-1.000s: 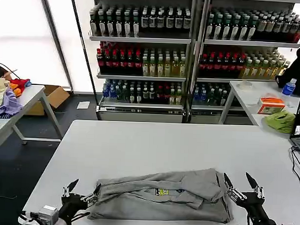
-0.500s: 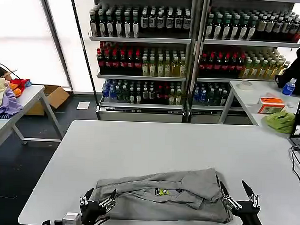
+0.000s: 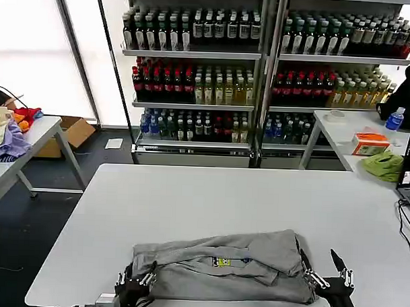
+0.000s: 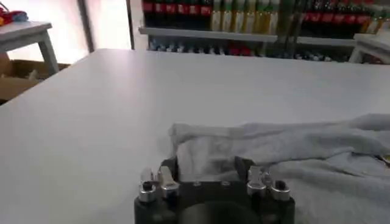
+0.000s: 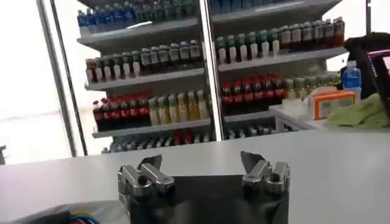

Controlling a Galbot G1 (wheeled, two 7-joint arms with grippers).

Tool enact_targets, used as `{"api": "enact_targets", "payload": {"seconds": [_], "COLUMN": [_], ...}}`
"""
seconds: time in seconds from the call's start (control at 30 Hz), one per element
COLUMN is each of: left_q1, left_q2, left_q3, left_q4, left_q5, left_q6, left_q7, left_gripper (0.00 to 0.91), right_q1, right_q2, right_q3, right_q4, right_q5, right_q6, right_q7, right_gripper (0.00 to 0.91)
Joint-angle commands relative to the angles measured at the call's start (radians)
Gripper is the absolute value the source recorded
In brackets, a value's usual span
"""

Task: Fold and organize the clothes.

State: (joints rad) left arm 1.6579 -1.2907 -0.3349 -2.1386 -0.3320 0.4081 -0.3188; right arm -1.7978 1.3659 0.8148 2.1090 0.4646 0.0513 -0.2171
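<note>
Head view: looked forward and down over the white table point(image 3: 210, 194) toward bottle shelves point(image 3: 194, 72).
Left wrist view: sat low, close above the tabletop.
Right wrist view: faced the same shelves.

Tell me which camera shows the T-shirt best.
The head view: the whole folded T-shirt lies between both claws. The left wrist view gives one bunched end; the right wrist view, a corner with print.

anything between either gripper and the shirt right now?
Nothing visible. The left gripper is open at the near left corner of the T-shirt, fingers straddling the edge. The right gripper is open at the shirt's near right corner. Only bare table lies to its right.
</note>
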Motion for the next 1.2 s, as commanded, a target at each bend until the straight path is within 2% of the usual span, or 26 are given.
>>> {"api": "enact_targets", "payload": {"seconds": [0.03, 0.23, 0.4, 0.63, 0.83, 1.03, 1.1, 1.2], "left_q1": [-0.004, -0.013, -0.059, -0.080, -0.110, -0.138, -0.135, -0.122], "left_q2": [-0.022, -0.030, 0.002, 0.123, 0.231, 0.361, 0.379, 0.386], "left_q3": [0.022, 0.016, -0.102, -0.406, -0.641, -0.745, -0.754, -0.722], "left_q4": [0.045, 0.055, 0.005, 0.012, 0.145, 0.217, 0.205, 0.093], "left_q5": [0.012, 0.010, -0.088, -0.257, -0.327, -0.324, -0.333, -0.357], "left_q6": [-0.024, -0.057, -0.073, -0.059, -0.046, -0.047, -0.048, -0.034], "left_q7": [0.003, 0.006, 0.019, 0.087, 0.171, 0.210, 0.212, 0.205], "left_gripper": [0.010, 0.010, 0.010, 0.010, 0.010, 0.010, 0.010, 0.010], "right_q1": [-0.003, -0.006, -0.009, 0.008, 0.010, 0.005, 0.005, 0.006], "right_q2": [0.003, 0.011, 0.002, -0.004, -0.014, -0.017, -0.017, -0.016], "right_q3": [0.012, 0.010, -0.015, -0.036, -0.042, -0.043, -0.046, -0.052], "right_q4": [0.001, 0.009, 0.012, 0.019, 0.027, 0.027, 0.028, 0.028], "right_q5": [0.012, 0.015, 0.011, 0.017, 0.019, 0.022, 0.024, 0.023], "right_q6": [0.008, 0.009, 0.008, 0.000, -0.005, -0.003, -0.003, -0.003], "right_q7": [0.001, 0.002, 0.007, 0.011, 0.011, 0.011, 0.011, 0.012], "right_gripper": [0.907, 0.907, 0.907, 0.907, 0.907, 0.907, 0.907, 0.907]}}
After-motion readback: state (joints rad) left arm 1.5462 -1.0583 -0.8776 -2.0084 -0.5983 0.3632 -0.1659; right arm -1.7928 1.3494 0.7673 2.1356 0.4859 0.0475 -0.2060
